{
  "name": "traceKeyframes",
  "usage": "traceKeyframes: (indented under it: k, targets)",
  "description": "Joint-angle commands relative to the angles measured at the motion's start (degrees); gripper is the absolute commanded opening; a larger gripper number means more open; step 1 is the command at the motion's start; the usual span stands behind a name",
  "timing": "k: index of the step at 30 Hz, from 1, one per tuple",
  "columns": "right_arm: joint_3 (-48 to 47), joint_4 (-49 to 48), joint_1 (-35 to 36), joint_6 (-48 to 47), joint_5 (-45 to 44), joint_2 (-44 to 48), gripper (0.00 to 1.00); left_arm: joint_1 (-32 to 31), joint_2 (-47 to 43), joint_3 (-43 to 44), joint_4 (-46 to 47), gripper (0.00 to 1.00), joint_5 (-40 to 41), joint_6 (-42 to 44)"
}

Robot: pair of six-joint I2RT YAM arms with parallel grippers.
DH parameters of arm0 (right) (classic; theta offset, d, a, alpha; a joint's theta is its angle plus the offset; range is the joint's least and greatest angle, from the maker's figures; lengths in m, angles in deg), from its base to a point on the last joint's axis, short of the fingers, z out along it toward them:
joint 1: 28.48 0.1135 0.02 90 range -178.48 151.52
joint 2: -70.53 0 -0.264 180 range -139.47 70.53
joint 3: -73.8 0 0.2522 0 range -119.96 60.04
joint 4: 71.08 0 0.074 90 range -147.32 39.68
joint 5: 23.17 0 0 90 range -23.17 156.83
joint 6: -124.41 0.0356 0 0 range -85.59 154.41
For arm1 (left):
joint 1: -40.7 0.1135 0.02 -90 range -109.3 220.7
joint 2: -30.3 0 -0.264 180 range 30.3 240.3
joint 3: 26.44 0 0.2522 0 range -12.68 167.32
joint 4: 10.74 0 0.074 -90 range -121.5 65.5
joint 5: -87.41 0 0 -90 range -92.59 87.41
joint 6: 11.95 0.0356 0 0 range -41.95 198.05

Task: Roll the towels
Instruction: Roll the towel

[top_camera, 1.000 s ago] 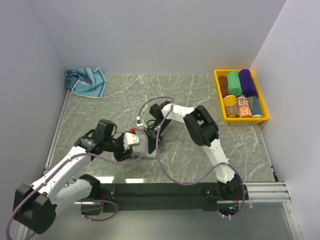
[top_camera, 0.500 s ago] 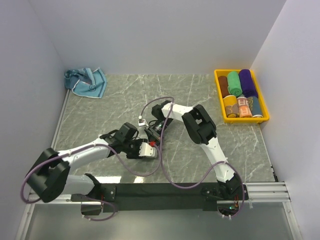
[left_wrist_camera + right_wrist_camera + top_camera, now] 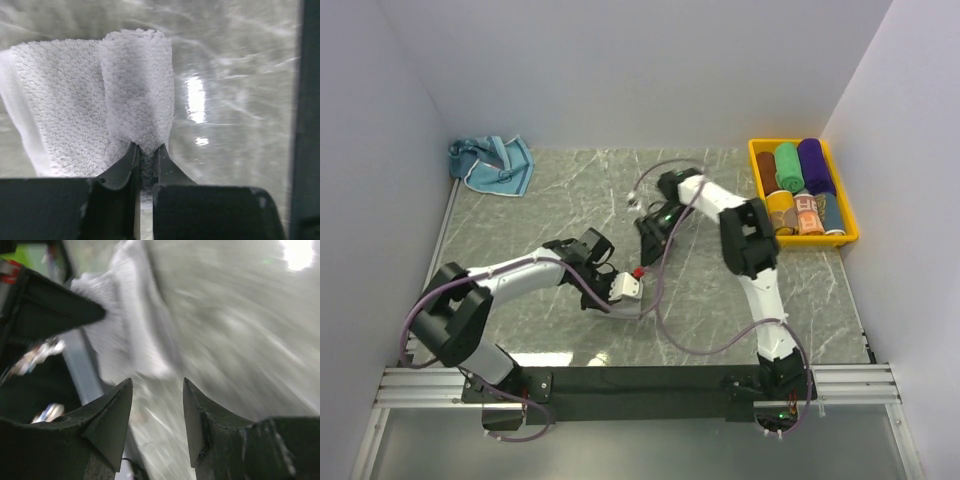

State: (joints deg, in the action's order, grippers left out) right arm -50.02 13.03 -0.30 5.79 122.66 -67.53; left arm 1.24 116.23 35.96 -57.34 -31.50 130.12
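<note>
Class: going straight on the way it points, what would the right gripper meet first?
Probably the white towel, just ahead of the open right gripper and slightly left in its wrist view. Blur hides depth; the table may come first.

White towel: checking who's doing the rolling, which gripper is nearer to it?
Left gripper: its fingers pinch the white towel at its rolled fold. The right gripper hangs open, apart from it.

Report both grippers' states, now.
Left gripper: closed on the pale grey-white terry cloth towel.
Right gripper: open, holding nothing.
</note>
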Motion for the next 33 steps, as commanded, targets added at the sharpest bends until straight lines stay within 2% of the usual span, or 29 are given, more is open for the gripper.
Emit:
traceKeyframes:
  k: [1, 4, 9, 13, 17, 20, 21, 22, 25, 30, 33]
  targets:
    - [0.5, -7.3, -8.4, 2.1, -5.1, 14.2, 0.52, 0.9, 5.2, 3.7, -14.2, 0.01, -7.6, -3.8]
    - [19.4, -19.5, -13.7, 6.6, -4.7, 27.3, 0.52, 3.3, 11.3, 9.4, -18.4, 0.01, -10.8, -5.9]
    - [33.6, -26.4, -16.8, 4.6, -11.3, 42.1, 0.46, 7.5, 25.4, 22.9, -25.2, 0.01, -13.5, -10.3]
    - [42.1, -28.9, -17.0, 2.2, -13.9, 53.9, 0.41, 11.2, 35.0, 32.5, -33.0, 0.02, -17.7, -7.5]
    - [48.6, -30.3, -15.7, 2.3, -12.9, 58.4, 0.42, 13.6, 43.1, 41.8, -37.7, 0.05, -18.7, -4.1]
    - [52.2, -34.6, -9.1, 3.7, -16.5, 60.0, 0.47, 15.2, 49.5, 46.1, -41.8, 0.08, -19.9, -1.9]
    - [53.3, -36.8, -3.9, 3.8, -18.5, 60.6, 0.51, 15.6, 50.1, 46.6, -42.4, 0.08, -19.9, -1.5]
    - [54.8, -40.9, -0.3, 3.7, -24.1, 61.5, 0.53, 15.6, 50.5, 47.0, -42.4, 0.09, -19.7, -0.4]
    - [55.4, -48.7, 10.1, 2.0, -30.1, 60.5, 0.58, 15.8, 50.1, 46.1, -41.4, 0.11, -19.6, 0.6]
    - [55.3, -58.6, 18.3, -7.5, -37.6, 54.8, 0.59, 16.3, 49.6, 44.3, -40.5, 0.13, -19.6, 1.4]
    - [54.5, -62.2, 20.7, -11.4, -36.9, 50.5, 0.59, 16.7, 49.6, 44.0, -40.0, 0.16, -19.9, 1.4]
